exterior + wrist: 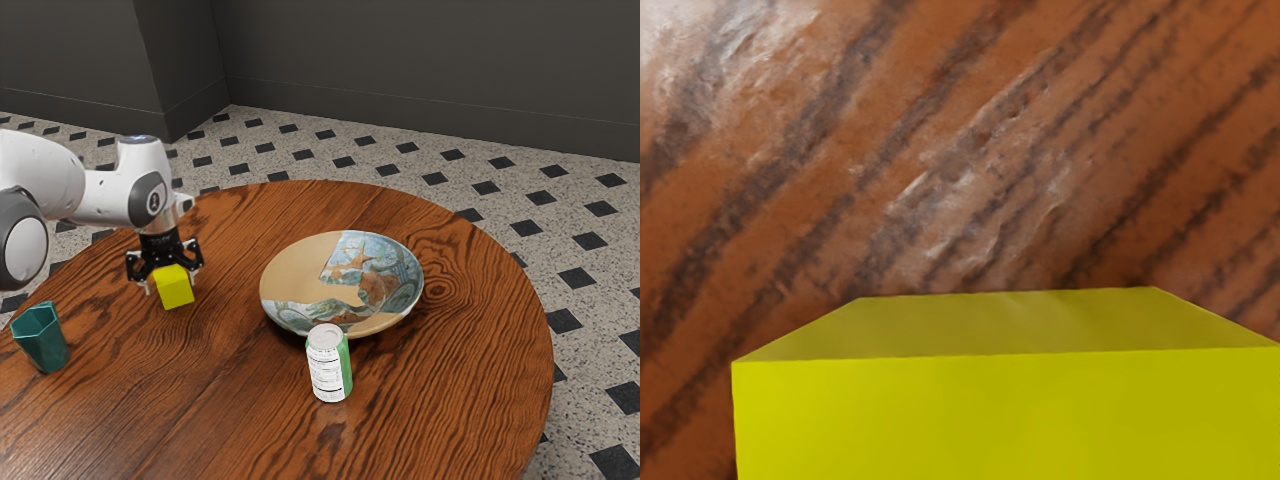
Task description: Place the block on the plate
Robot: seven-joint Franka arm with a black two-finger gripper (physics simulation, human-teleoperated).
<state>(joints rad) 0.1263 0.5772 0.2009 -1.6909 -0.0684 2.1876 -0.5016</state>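
Note:
The black gripper (pixel 171 284) points down over the table near the exterior view's left, its fingers spread wide around the yellow block (pixel 175 288). A narrow gap shows between one finger and the block's side. In the wrist view the yellow block (pixel 1010 415) lies large and close under my hand, its flat top and one side face visible. Its underside is hidden, so I cannot tell whether it touches the wood. The plate (pixel 295 272), tan with a blue and brown picture, rests toward the middle of the table, apart from the block.
A green and white can (pixel 328 365) stands beside the plate's near rim. The teal cup (pixel 42 338) is at the exterior view's left, nearer the camera than the block. All stand on a round wooden table (pixel 230 400) with a curved edge.

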